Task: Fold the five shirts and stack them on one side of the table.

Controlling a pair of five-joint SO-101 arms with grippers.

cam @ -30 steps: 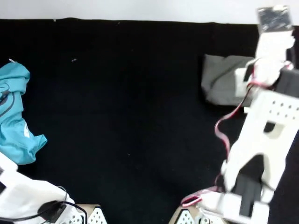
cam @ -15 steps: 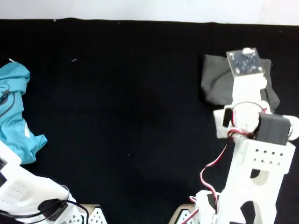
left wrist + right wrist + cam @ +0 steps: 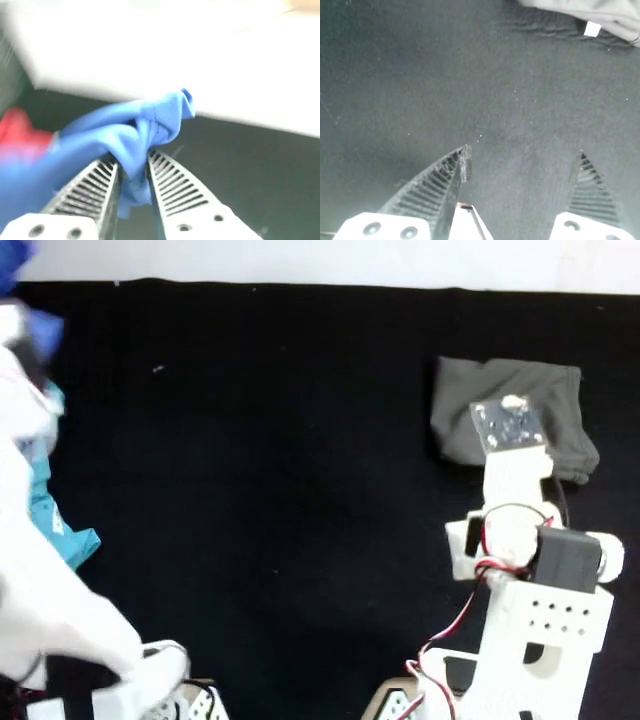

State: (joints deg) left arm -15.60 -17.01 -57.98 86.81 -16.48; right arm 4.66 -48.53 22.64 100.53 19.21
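Pincers of two arms over a black table (image 3: 280, 460). The left pincer (image 3: 132, 159) is pinched on a bunched fold of the blue shirt (image 3: 150, 122). The cloth rises between its ribbed fingers (image 3: 172, 185) and spills out past their tips. A red cloth (image 3: 20, 135) lies off to one side of this pincer, partly behind the blue one. Just beyond the held shirt, the table's edge meets a white strip (image 3: 200, 60).

The right pincer (image 3: 523, 154) is spread wide, its tips well apart and hanging over bare black table cloth. The folded grey shirt (image 3: 590, 11) lies ahead of these tips and apart from them, its near hem and a small white tag (image 3: 591, 29) turned toward the pincer.

In the high view the right arm (image 3: 530, 590) stands at the near right, its wrist over the grey shirt's near edge. The shirt sits near the far right corner, a band of black cloth between it and the far edge. The left arm (image 3: 40, 580) runs up the left edge as a blurred white mass. It crosses over the teal shirt (image 3: 70, 538), which lies at that same edge. A broad stretch of black cloth lies between the two arms, bounded at the far side by a straight edge.
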